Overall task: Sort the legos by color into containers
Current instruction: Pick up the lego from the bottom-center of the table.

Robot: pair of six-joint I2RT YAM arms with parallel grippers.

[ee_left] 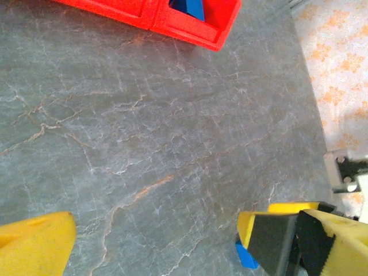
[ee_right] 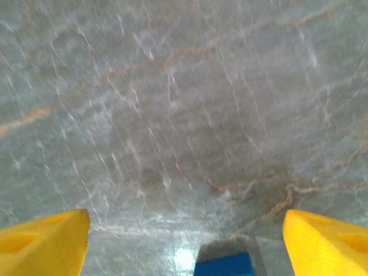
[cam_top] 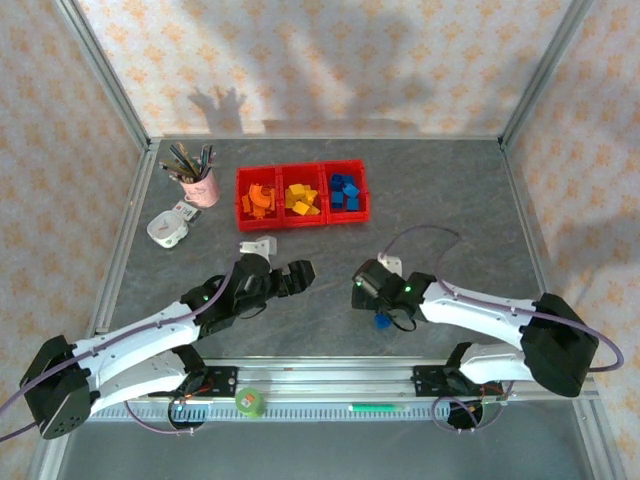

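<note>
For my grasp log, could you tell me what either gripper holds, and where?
Nothing is held: left gripper and right gripper stand open; a blue brick lies untouched on the table near the right jaws.

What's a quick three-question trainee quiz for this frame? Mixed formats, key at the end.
1. True or false: the right gripper is clamped shut on the blue brick.
2. In the top view, which bin of the red tray holds the blue legos? A) left B) middle C) right
3. Fill in: in the top view, the pink cup of pens stands to the ___ of the tray.

Key: 1. False; the jaws stand wide apart, with the brick loose on the table near them. 2. C. 3. left.
</note>
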